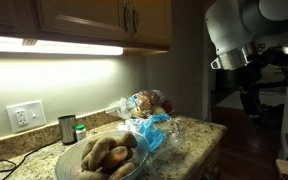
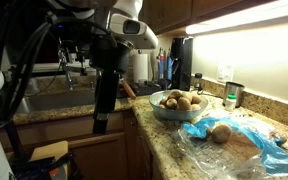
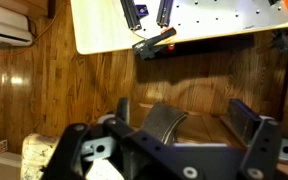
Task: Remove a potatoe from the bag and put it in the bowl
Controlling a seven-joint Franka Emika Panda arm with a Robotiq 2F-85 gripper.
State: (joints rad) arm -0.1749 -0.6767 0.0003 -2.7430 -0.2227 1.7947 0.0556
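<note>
- While the gripper hangs beyond the edge of the counter, its jaws stand spread and empty.
- Potatoes sit in the glass bowl.
- Just beside it, the plastic bag holds another potato.

Bowl btm cut off; bag partly.

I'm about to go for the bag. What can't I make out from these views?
- Bag: both exterior views, wrinkled film hides how many potatoes it holds.
- Bowl: exterior view, bottom edge cuts it off.
- Wrist view: open end effector faces wood flooring; neither is in frame.
</note>
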